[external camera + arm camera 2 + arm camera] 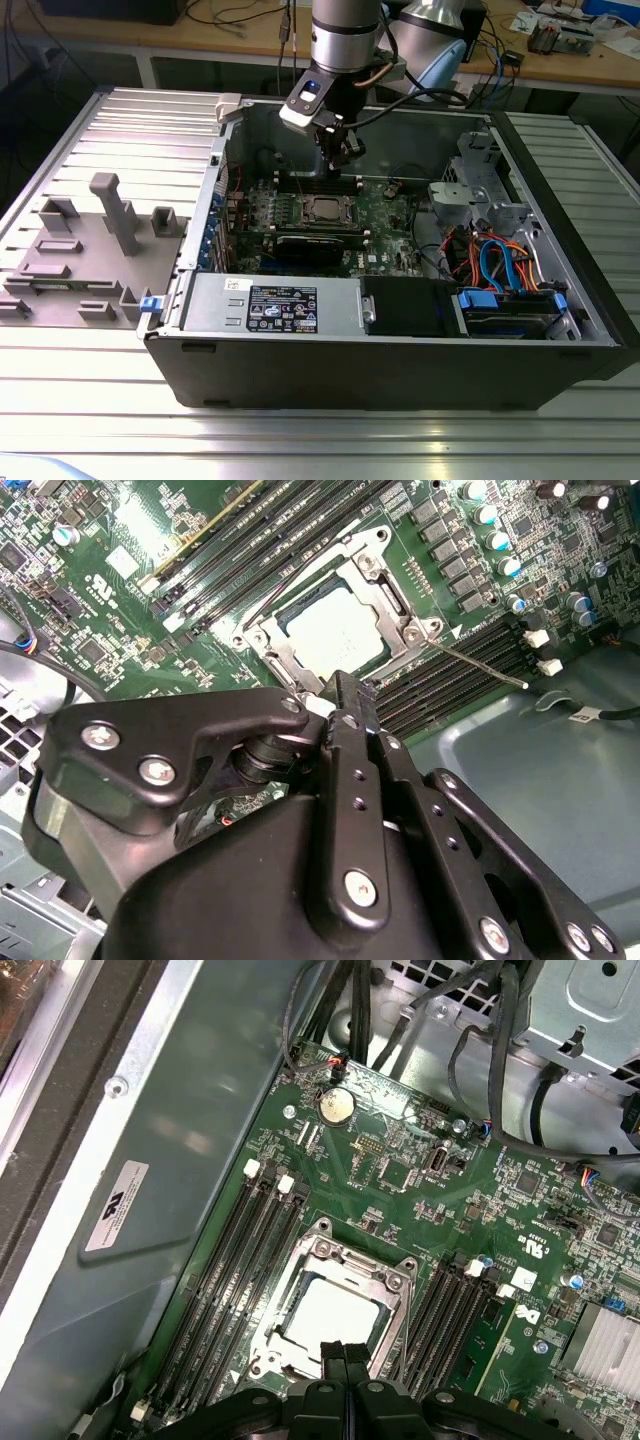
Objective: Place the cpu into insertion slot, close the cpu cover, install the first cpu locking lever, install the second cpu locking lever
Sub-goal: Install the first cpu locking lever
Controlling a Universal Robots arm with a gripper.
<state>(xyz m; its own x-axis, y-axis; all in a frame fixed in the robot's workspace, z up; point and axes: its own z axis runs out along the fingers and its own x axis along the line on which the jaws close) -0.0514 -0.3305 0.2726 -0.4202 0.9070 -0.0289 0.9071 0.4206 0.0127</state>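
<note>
- My hand (343,1355): fingers closed tip to tip, nothing between them. It is poised over the near edge of the socket; I cannot tell whether it touches.
- The cpu (330,1317): one counted. It lies flat in the insertion slot (262,1358), its silver top showing through the window.
- Handling, in my judgement: light, stiff and smooth, with a delicate underside. It is to be held by its rim only, and the rim is now covered, so there is no hold left on it.
- The cpu cover (345,1258): one counted. This thin metal frame appears to lie down over the chip. I judge it stiff but easily bent, best pressed at its edge tab.
- Locking lever (482,664): one clearly counted, a thin wire rod angled away from the socket and seemingly unlatched. It is probably springy, best taken at its free end. I cannot confirm the state of a second lever.
- Memory slots (245,1250): two banks, one on each side of the socket.
- Motherboard (400,1175): one, inside one open computer case (200,1160).
- The case rests on the ribbed bench (300,440).
</note>
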